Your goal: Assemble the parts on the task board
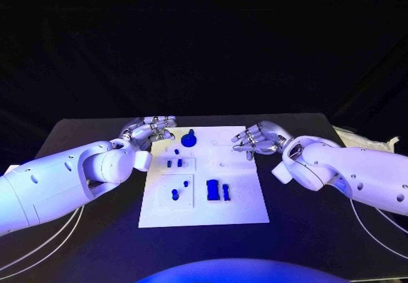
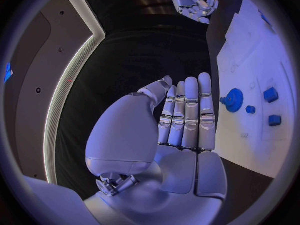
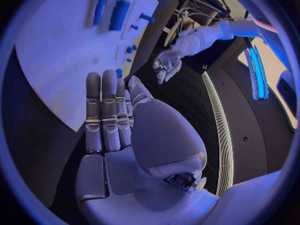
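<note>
The task board (image 1: 204, 203) lies in the middle of the head view, a white plate on the black table (image 1: 85, 132), running from the centre of the frame down toward the lower middle. On it, a blue gear-like part (image 1: 188, 140) sits near the board's upper left corner, with small blue pieces (image 1: 173, 163) just below it. Lower down, toward the centre of the board, stand 2 upright blue blocks, a wider block (image 1: 211, 190) and a thin bar (image 1: 226, 191) just beside it, with small pegs (image 1: 176, 193) to their left. The left hand (image 1: 151, 131) hovers at the board's upper left edge, close to the gear-like part; in the left wrist view its fingers (image 2: 187, 115) are extended side by side with nothing between them, so it is released and holding nothing. The right hand (image 1: 257, 140) hangs at the board's upper right edge, fingers loosely curved in the head view (straight and together in the right wrist view), and it too grasps nothing. Both hands are apart from every part.
</note>
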`<state>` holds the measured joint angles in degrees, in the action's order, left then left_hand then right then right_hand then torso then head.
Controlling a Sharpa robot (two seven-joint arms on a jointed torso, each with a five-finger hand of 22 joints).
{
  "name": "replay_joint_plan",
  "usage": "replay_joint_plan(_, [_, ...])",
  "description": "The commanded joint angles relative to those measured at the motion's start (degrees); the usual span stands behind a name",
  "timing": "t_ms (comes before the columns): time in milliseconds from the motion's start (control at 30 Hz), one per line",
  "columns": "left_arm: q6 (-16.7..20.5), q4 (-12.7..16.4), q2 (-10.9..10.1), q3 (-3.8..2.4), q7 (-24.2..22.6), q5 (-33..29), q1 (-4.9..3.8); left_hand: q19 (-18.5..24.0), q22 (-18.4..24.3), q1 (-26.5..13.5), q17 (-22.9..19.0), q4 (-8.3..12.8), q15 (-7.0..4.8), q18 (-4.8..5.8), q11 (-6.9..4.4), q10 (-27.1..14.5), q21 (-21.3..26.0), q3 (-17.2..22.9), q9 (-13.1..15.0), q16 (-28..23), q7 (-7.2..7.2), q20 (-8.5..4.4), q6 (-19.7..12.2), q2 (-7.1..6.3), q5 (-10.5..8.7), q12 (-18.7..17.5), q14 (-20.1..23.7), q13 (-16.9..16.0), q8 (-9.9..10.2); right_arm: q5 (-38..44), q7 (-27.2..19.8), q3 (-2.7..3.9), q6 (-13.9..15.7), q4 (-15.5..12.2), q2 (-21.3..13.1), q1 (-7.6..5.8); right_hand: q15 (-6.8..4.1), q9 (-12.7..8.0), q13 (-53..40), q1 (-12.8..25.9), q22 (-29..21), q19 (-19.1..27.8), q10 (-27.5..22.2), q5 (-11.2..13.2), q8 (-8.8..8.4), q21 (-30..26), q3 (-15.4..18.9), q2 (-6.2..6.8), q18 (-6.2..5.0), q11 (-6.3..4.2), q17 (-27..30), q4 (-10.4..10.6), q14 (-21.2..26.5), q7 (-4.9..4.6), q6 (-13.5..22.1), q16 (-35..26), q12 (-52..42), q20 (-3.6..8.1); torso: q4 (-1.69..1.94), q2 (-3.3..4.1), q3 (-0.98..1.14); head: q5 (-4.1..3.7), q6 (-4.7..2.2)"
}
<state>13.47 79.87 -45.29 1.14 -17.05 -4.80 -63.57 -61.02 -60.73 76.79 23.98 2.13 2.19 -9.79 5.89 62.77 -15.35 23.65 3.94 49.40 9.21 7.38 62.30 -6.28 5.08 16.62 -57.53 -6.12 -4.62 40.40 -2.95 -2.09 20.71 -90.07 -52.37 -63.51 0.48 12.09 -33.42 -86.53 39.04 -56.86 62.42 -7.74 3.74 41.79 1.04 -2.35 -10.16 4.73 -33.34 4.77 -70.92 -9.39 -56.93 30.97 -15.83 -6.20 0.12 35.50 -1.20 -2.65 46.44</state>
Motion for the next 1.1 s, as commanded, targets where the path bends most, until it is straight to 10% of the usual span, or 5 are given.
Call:
replay_joint_plan(33, [2.4, -2.2, 1.3, -0.05, -3.4, -1.0, 0.22, 5.1, 4.0, -0.4, -4.7, -0.8, 1.85, 0.07, 0.89, -1.7, 5.2, 0.5, -0.1, -9.5, 0.79, 1.35, -1.1, -0.10, -0.02, -2.5, 3.2, 1.4, 0.5, -19.6, -13.8, 0.12, -3.2, 4.7, 2.0, -0.59, 1.67, -0.7, 6.7, -1.2, -4.6, 4.0, -0.1, 1.3, -0.09, -7.2, -0.9, 0.25, 0.01, 1.49, 4.9, -0.5, 4.6, -0.57, 1.5, -8.7, 4.6, -1.64, -0.68, -2.19, -0.58, 0.23, -1.31])
replay_joint_plan(567, [2.8, -12.7, 7.1, -0.19, -5.7, -2.3, 0.16, 14.7, 29.0, 0.9, -17.6, -1.4, 6.02, -0.80, 3.56, -1.4, 11.8, -1.3, -0.2, -38.7, 0.34, 7.54, -3.9, -0.04, 0.04, -12.5, 1.6, 2.6, 0.8, -30.5, -19.9, 0.65, -10.9, 25.3, 13.3, -0.48, 4.18, -5.5, 29.9, 2.5, -21.1, -2.8, 2.6, 0.3, -0.11, -25.7, -3.9, -0.64, -0.41, 2.78, 24.0, -3.6, 0.8, -0.99, 0.9, -27.0, 12.1, -4.33, -0.83, -5.52, -0.43, 1.64, -4.32])
replay_joint_plan(600, [2.5, -12.4, 6.9, -0.13, -3.7, -1.4, 0.24, 28.8, 38.4, -22.7, -19.5, -2.1, 3.55, 2.94, 0.49, -19.8, 15.4, -7.7, -3.9, -41.8, -2.42, 2.95, -21.5, 1.75, -5.08, -16.6, 18.6, 6.1, 4.6, -27.5, -17.0, 0.62, -7.3, 24.8, 12.9, -0.58, -0.48, -7.4, 33.4, 27.2, -26.3, 15.4, -17.1, 2.7, -3.74, -30.4, -1.0, 2.35, 3.05, 0.55, 26.6, -4.8, 22.1, 2.14, 17.9, -31.0, 15.8, -1.22, -1.11, -5.02, -0.62, 1.53, -4.01])
replay_joint_plan(1033, [13.1, -3.9, 4.5, -0.51, -7.1, 0.9, 1.43, 41.1, 47.3, -43.3, -24.0, -2.1, -2.19, 4.64, -1.84, -36.4, 15.4, -14.1, -3.9, -44.9, -5.09, -1.00, -37.2, 6.28, -5.08, -16.6, 33.5, 6.1, 4.6, -32.0, -20.4, 1.13, 3.4, 16.2, 11.1, 0.78, -0.48, -12.1, 33.4, 49.6, -31.3, 30.3, -33.7, 7.7, -3.74, -34.8, -1.0, 2.35, 4.62, -4.73, 33.3, -4.8, 39.9, 4.84, 32.2, -31.0, 15.8, 1.59, -0.48, -4.58, 0.54, 2.25, -9.15])
replay_joint_plan(1100, [16.6, -1.1, 3.7, -0.64, -8.3, 1.7, 1.83, 42.5, 48.2, -45.7, -24.0, -2.1, -2.19, 4.81, -5.89, -38.2, 15.4, -14.7, -3.9, -45.2, -9.21, -1.44, -38.9, 6.28, -5.08, -16.6, 35.1, 6.1, 4.6, -33.5, -21.5, 1.29, 6.9, 13.4, 10.5, 1.23, -0.48, -12.1, 33.4, 52.4, -31.9, 32.4, -36.0, 7.7, -3.74, -35.3, -1.0, 2.35, 5.24, -4.73, 33.3, -4.8, 42.3, 5.19, 34.1, -31.0, 15.8, 1.94, -0.34, -4.48, 0.79, 2.40, -10.23])
